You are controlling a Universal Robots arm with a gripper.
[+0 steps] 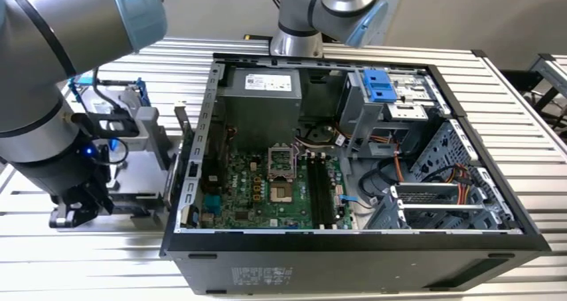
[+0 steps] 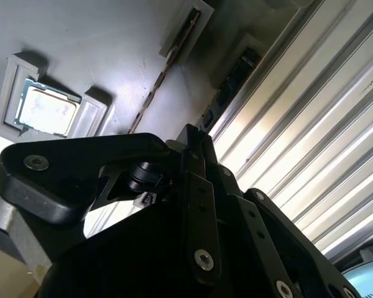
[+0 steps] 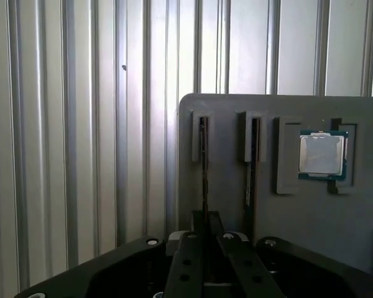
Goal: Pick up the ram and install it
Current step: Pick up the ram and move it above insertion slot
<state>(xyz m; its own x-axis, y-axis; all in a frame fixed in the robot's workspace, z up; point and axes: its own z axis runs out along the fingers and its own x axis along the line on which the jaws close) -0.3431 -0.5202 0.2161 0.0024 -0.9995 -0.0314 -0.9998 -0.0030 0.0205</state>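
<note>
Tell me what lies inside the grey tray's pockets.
Two narrow slots of the grey tray each hold a thin dark stick on edge: the ram at the gripper, and a second stick. A square pocket holds a silver chip. The gripper hides their near ends.

The near end of the ram (image 3: 204, 162) is hidden behind the end effector (image 3: 206, 218), itself cropped.

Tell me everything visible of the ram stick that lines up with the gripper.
The ram is a long, thin, dark stick, seen edge-on in the first wrist view. It stands in a narrow slot of the grey holder, the slot nearest the holder's edge. A second stick sits in the next slot, then a processor chip. The ram's near end runs in at the gripper. It is gripped.
</note>
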